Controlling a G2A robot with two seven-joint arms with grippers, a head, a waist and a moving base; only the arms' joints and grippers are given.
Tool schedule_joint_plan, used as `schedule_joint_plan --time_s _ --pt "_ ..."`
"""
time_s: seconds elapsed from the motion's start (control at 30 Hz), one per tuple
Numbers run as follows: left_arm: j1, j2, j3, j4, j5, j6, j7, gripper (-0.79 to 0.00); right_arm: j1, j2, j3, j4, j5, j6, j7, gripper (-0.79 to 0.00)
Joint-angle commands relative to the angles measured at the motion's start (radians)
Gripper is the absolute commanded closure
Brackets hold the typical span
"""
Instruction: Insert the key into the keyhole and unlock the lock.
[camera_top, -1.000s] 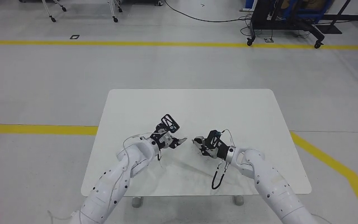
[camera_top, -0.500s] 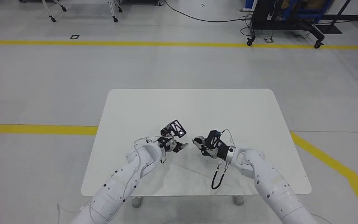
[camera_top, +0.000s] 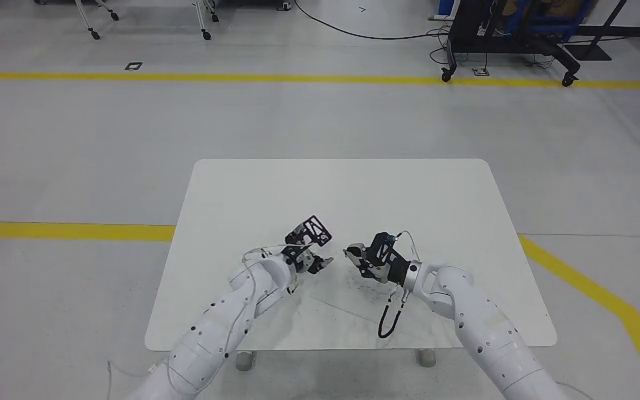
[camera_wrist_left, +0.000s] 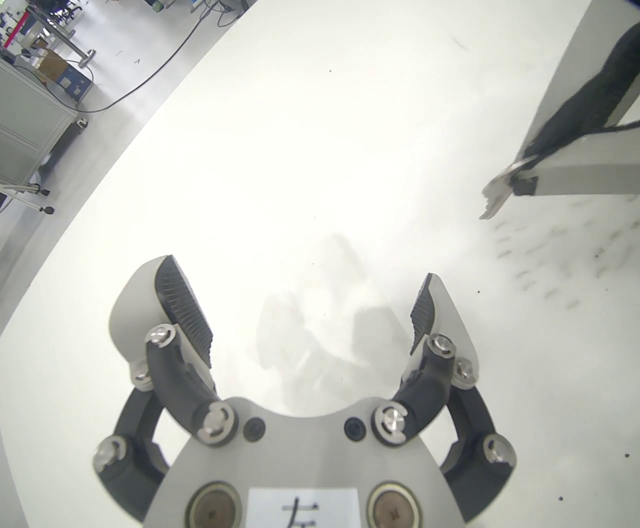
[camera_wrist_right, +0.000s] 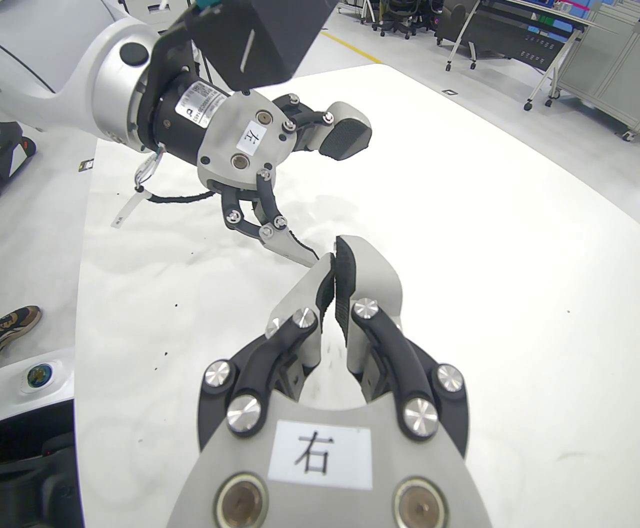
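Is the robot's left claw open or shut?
Open. The left gripper has its two ribbed pads wide apart, and between them is nothing but the bare table.

A white label (camera_wrist_right: 250, 138) bearing one black character sits on the back plate of the left gripper (camera_wrist_right: 325, 195), just left of the table's middle. A second label (camera_wrist_right: 320, 452), with a different single black character, sits on the back plate of the right gripper (camera_wrist_right: 334, 262), just to the right. The motor sticker (camera_wrist_right: 197, 105) on the left wrist and the cable tag (camera_wrist_right: 122, 212) carry print too small to read.
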Motion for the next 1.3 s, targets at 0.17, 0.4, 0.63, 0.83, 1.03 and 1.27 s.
schedule_joint_plan --time_s 0.17,0.4,0.63,0.83,1.03,1.27 --pt "-0.014 -0.004 -0.038 -0.008 -0.039 0.04 0.019 -0.785 -0.007 0.001 0.008 -0.035 0.004 0.024 -0.022 0.0" --pt "-0.038 -0.006 -0.067 -0.003 -0.051 0.041 0.022 -0.785 -0.082 0.026 0.137 -0.169 0.006 0.063 -0.209 0.0" --pt "-0.048 -0.01 -0.126 -0.032 -0.128 0.084 0.128 -0.785 -0.152 0.029 0.209 -0.212 0.145 0.084 -0.365 0.0" --pt "-0.043 -0.01 -0.138 -0.042 -0.158 0.078 0.159 -0.785 -0.161 0.029 0.214 -0.212 0.163 0.092 -0.375 0.0" --pt "-0.043 -0.01 -0.138 -0.042 -0.158 0.078 0.159 -0.785 -0.161 0.029 0.214 -0.212 0.163 0.092 -0.375 0.0" --pt "0.059 -0.024 -0.304 -0.102 -0.789 0.018 0.356 -0.785 -0.225 -0.003 0.169 -0.194 0.45 0.185 -0.486 0.0"
